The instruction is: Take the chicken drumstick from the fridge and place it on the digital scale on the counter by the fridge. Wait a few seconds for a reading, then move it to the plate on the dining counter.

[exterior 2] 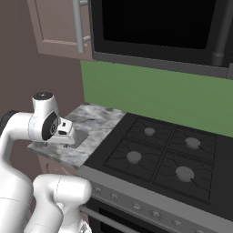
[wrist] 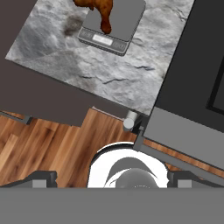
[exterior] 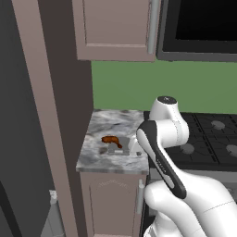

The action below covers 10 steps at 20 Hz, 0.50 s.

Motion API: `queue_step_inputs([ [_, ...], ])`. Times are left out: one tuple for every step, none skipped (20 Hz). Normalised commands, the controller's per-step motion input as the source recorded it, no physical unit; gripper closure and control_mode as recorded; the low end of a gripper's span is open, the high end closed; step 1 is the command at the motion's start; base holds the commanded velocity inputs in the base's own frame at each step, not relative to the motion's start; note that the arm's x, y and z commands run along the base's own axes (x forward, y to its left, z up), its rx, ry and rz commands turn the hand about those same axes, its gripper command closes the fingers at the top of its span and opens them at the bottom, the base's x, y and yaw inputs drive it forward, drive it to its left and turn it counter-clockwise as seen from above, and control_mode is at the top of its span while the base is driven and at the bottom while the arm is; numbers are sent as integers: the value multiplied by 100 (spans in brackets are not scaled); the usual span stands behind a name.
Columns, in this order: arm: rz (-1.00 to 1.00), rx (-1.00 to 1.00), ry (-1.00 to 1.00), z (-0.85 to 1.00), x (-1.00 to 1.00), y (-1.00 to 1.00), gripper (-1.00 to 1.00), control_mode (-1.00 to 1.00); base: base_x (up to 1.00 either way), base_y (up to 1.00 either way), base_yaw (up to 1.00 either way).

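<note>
Chicken drumstick (exterior: 110, 140): one, lying on the one digital scale (wrist: 114, 24), with its thick end hanging over the scale's edge above the marbled counter (exterior: 104, 159). One stove (exterior 2: 159, 154) with four burners adjoins the counter. The end effector (wrist: 112, 179) hangs apart from the counter's front edge, over the wooden floor (wrist: 52, 144), with the scale and drumstick ahead of it; its fingers stand at their widest, holding and touching nothing
</note>
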Motion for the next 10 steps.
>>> queue_step_inputs([
  [0,0,0,0,0,0,-100,-100,0,0,0],
  [0,0,0,0,0,0,-100,-100,0,0,0],
  [0,0,0,0,0,0,-100,-100,0,0,0],
  [0,0,0,0,0,0,-100,-100,0,0,0],
  [0,0,0,0,0,0,-100,-100,0,0,0],
  [0,0,0,0,0,0,-100,-100,0,0,0],
  [0,0,0,0,0,0,-100,-100,0,0,0],
  [0,0,0,0,0,0,-100,-100,0,0,0],
  [0,0,0,0,0,0,-100,-100,0,0,0],
  [0,0,0,0,0,0,-100,-100,0,0,0],
])
